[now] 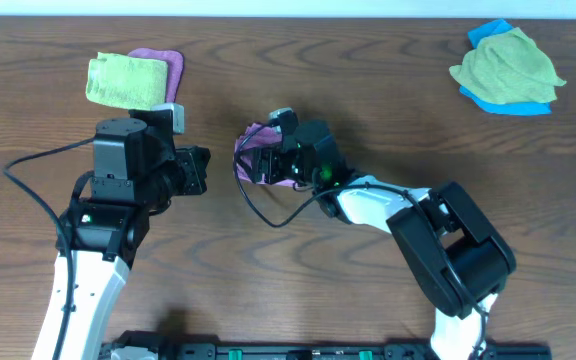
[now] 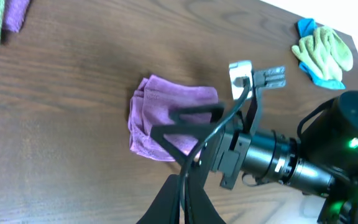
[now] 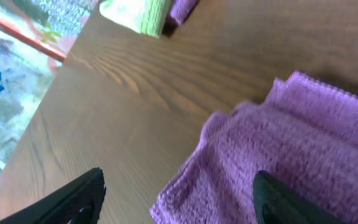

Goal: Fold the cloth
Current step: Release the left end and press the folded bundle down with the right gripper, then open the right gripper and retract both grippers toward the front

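The cloth (image 1: 256, 134) is a lilac-purple towel lying folded into a small bundle on the wooden table, left of centre. In the left wrist view the cloth (image 2: 179, 93) shows layered edges on its left side. My right gripper (image 1: 256, 155) hovers low over it, open. In the right wrist view one finger (image 3: 73, 199) is over bare wood and the other (image 3: 284, 202) is over the cloth (image 3: 291, 137), gripping nothing. My left gripper (image 1: 204, 170) is shut and empty, a short way left of the cloth; its fingers (image 2: 166, 202) are pressed together.
A lime-green cloth (image 1: 126, 80) lies folded on another purple cloth (image 1: 165, 64) at the back left. At the back right, a crumpled green cloth (image 1: 508, 62) rests on a blue one (image 1: 513, 104). The right arm's black cable (image 1: 253, 205) loops over the table.
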Robot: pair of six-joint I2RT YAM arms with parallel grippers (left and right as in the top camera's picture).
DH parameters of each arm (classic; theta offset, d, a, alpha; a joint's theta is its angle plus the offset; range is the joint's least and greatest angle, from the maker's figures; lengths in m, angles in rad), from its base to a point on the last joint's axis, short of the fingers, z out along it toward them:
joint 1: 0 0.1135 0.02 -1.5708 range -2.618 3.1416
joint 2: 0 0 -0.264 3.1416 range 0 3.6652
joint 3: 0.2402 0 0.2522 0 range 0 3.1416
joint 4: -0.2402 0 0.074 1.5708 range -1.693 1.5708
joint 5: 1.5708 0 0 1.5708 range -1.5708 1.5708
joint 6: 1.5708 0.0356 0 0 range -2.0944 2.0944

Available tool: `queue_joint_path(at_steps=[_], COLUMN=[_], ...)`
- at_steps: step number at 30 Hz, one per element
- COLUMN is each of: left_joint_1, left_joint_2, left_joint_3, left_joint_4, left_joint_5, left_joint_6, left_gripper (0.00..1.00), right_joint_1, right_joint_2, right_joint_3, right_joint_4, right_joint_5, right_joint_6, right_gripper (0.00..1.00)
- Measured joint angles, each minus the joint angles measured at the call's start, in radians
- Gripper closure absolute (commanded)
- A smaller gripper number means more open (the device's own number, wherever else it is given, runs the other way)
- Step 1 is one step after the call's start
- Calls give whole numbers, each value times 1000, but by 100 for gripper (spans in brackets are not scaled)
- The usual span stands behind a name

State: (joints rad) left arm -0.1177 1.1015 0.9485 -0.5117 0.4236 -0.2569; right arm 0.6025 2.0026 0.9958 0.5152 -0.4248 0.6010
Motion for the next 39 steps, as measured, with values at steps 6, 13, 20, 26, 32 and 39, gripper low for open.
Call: queue_joint_path(at_steps=[6,13,20,26,32,39], left_joint_1=[0,0,10,81,99,100], left_joint_2=[0,0,-1,-87,-359,-528], left_joint_3=[0,-1,-36,-42,-42,-42], left_joint_4=[-45,-85,-93,-93,-171,-336], left_joint_5=[27,49,63,146,135,126], left_joint_6=[20,74,95,99,116,132], left_gripper=[94,94,85,49,20,17], right_joint_1=[-24,-154,-319,-317,-294,-92], right_joint_2=[0,-11,-280,-638,-975,-1327], right_joint_3=[39,105,108,112,115,115], right_joint_4=[1,-168,-628,-930,-1216,-1487], right_joint_5=[-23,-77,-44,56,193,440], right_joint_6=[-3,-5,-124,-254,-303,-282], right_gripper=[1,1,1,1,1,1])
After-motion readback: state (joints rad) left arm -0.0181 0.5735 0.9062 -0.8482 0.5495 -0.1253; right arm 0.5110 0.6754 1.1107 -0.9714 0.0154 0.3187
